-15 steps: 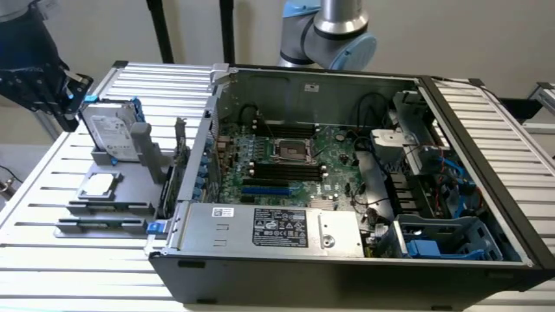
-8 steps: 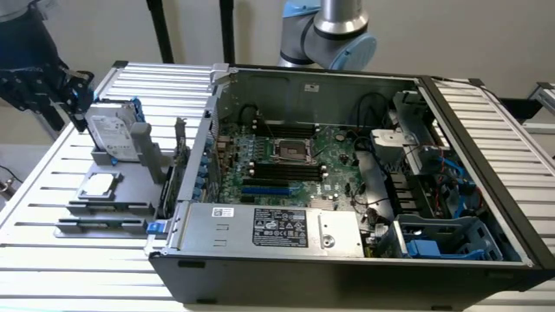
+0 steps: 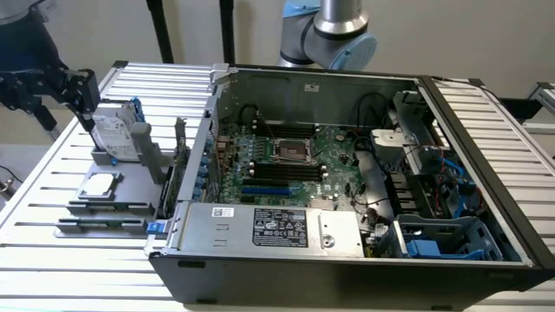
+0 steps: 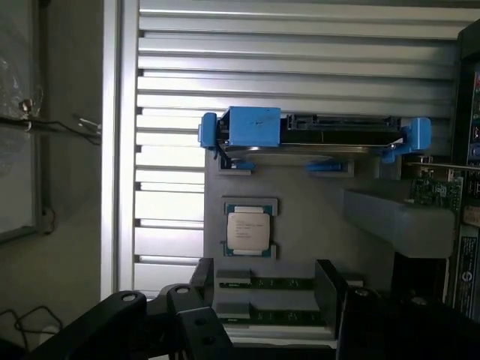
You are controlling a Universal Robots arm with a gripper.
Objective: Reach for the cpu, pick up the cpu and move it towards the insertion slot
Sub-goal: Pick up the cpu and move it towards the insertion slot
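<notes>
On the grey holder tray (image 3: 134,185), the small square silver-grey cpu (image 3: 98,184) is lying ungripped. The black gripper (image 3: 69,104) is hovering over the tray, jaws apart and empty. Lifting the chip and carrying it to the silvery-framed square insertion slot (image 3: 292,151) are not yet done.

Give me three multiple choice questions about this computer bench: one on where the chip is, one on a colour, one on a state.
1. Where does the chip lie? A in the socket; B on the grey holder beside the case; C on the power supply.
2. What colour are the hard drive's clips? A red; B yellow; C blue.
3. How is the computer case? A open; B shut; C upside down.
Answers: B, the chip rests on the holder outside the case; C, blue clips sit at both ends of the drive; A, the green board shows inside.
</notes>
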